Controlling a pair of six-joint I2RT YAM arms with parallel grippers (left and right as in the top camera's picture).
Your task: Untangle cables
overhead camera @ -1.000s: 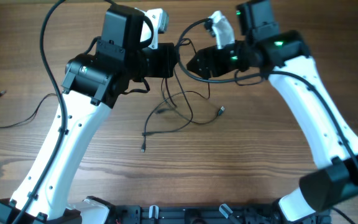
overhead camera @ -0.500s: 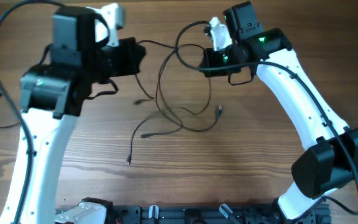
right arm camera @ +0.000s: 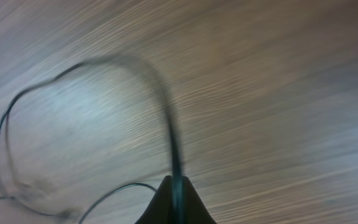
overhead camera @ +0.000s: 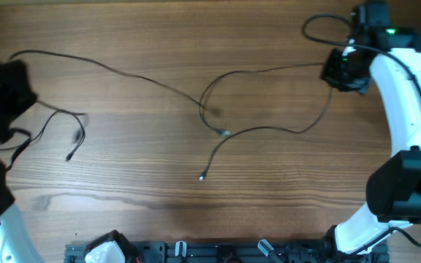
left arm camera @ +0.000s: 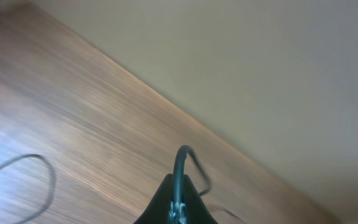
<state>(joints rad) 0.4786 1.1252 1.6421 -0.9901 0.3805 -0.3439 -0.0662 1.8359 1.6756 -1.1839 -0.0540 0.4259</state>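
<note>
Thin black cables lie stretched across the wooden table. One cable [overhead camera: 123, 71] runs from my left gripper [overhead camera: 12, 69] at the far left edge to its loose end [overhead camera: 212, 113] near the middle. A second cable [overhead camera: 269, 71] leads from my right gripper [overhead camera: 329, 69] at the far right back to the middle, then curves down to a loose plug [overhead camera: 202, 177]. The left wrist view shows my left gripper [left arm camera: 178, 190] shut on a cable [left arm camera: 181, 158]. My right gripper [right arm camera: 178, 185] is likewise shut on a cable [right arm camera: 174, 134].
A separate short cable [overhead camera: 79, 126] with a plug end [overhead camera: 69, 157] lies near the left arm. The right arm's white links [overhead camera: 408, 109] stand along the right edge. The arm bases and a black rail [overhead camera: 218, 252] line the front edge.
Both arms have swung apart from the table's middle to its far left and far right. The tangle has been pulled out into long strands. The right gripper has shut on a cable.
</note>
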